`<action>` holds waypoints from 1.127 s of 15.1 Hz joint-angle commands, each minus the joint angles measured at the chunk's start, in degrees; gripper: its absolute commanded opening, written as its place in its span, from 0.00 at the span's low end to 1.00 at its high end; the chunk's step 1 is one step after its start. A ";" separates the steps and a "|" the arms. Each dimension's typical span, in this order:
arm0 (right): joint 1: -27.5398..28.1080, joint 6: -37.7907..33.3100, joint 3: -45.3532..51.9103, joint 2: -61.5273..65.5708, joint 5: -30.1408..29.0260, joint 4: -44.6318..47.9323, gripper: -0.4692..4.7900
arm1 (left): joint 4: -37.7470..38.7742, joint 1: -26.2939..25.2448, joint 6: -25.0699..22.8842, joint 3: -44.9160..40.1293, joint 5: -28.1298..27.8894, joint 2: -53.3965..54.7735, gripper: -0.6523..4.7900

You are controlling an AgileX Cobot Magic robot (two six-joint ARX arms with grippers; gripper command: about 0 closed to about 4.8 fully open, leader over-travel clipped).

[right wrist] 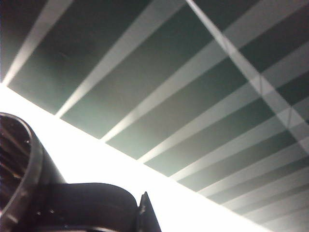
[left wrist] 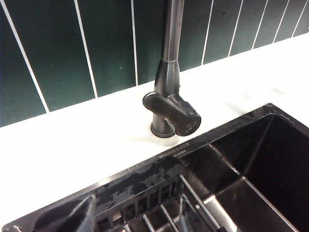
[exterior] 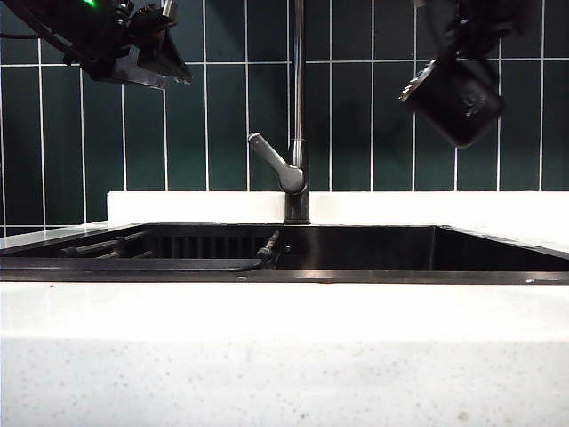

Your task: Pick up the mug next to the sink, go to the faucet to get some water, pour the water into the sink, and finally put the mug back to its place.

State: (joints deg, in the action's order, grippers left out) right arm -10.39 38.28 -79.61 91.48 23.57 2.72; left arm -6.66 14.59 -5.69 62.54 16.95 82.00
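Hanging tilted – mug point(exterior: 455, 100) in right pincer point(exterior: 471, 40).

The left tool point(exterior: 151, 53) is made of black, boxy parts with a small green light on top. The right tool point(exterior: 471, 31) is black too.

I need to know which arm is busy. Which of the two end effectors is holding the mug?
The right end effector, high on the right, holds the tilted mug. The left end effector, high on the left, is open and empty.
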 commanded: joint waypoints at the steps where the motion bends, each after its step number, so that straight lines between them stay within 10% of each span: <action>1: 4.42 -15.08 -0.33 -2.16 -7.34 -3.63 0.09 | -0.66 0.07 0.15 0.07 0.22 -0.22 0.51; 17: 16.52 -37.55 26.27 -7.91 -20.15 14.60 0.09 | 0.59 0.09 0.13 0.07 0.48 -0.22 0.51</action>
State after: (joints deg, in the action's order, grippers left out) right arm 6.07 1.85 -53.12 84.01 4.47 13.85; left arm -5.72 14.61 -5.69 62.54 16.99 82.04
